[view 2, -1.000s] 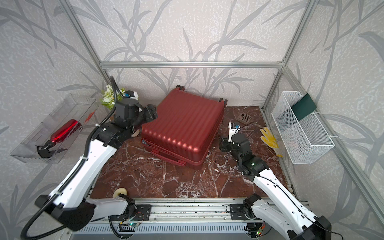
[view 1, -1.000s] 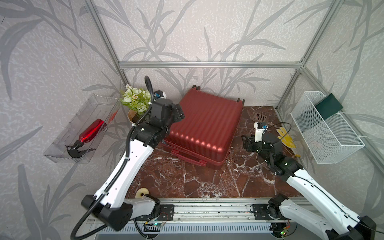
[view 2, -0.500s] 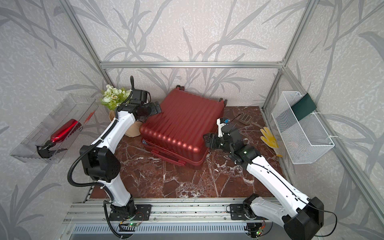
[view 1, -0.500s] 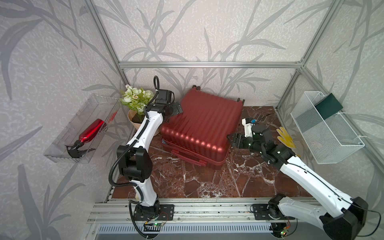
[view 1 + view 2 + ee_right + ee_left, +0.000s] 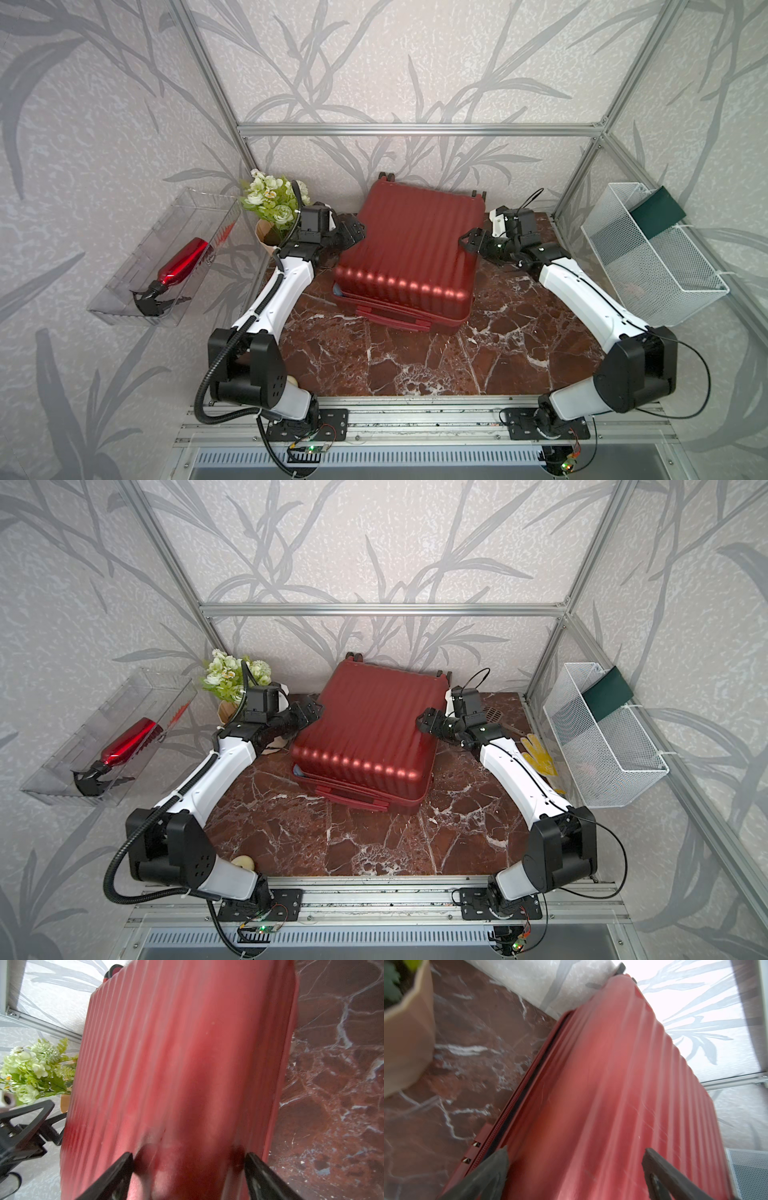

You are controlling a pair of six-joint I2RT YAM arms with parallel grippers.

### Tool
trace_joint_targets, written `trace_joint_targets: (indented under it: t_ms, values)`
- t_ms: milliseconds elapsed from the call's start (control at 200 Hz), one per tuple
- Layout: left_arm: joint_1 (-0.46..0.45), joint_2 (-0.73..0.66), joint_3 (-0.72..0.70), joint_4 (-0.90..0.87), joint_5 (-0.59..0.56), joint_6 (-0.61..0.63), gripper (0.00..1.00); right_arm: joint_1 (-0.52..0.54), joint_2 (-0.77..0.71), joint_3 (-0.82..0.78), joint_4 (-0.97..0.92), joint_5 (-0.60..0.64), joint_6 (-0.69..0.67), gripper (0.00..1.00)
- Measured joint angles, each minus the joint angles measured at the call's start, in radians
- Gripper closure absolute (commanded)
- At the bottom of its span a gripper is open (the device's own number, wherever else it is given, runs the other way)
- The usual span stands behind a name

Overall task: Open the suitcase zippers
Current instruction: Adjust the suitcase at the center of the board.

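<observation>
The dark red suitcase [image 5: 409,253] lies flat on the marble counter [image 5: 374,357] near the back wall. The left gripper [image 5: 356,235] and right gripper [image 5: 467,242] flank its side edges, both jaws released and spread wide.

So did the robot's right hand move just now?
Yes. The right hand moved away from the white wire basket, toward the suitcase.
</observation>
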Motion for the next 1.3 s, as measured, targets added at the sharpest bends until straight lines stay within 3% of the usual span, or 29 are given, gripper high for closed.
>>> trace_joint_targets:
  t_ms: [170, 565, 680, 840, 935, 1105, 1300]
  values:
    - [-0.08, -0.054, -0.101, 0.048, -0.006, -0.086, 0.01, -0.039, 0.121, 0.147, -0.054, 0.023, -0.089, 0.14]
    - [-0.476, -0.034, -0.135, 0.063, -0.226, -0.211, 0.01, -0.113, 0.294, 0.412, -0.119, 0.208, -0.395, 0.15]
    - [-0.559, 0.011, -0.102, 0.065, -0.189, -0.234, 0.01, -0.095, 0.261, 0.42, -0.128, 0.26, -0.449, 0.15]
    - [-0.679, 0.007, -0.032, 0.089, -0.061, -0.148, 0.01, 0.075, 0.113, 0.318, -0.235, 0.241, -0.476, 0.15]
    - [-0.659, -0.051, 0.066, 0.017, -0.078, -0.043, 0.01, 0.091, -0.006, 0.235, -0.237, 0.248, -0.473, 0.15]
    - [-0.484, -0.103, 0.256, -0.079, -0.195, 0.069, 0.01, 0.057, -0.22, 0.077, -0.188, 0.264, -0.41, 0.16]
    - [-0.349, 0.068, 0.434, -0.148, -0.287, 0.081, 0.01, 0.07, -0.383, -0.137, -0.157, 0.276, -0.301, 0.16]
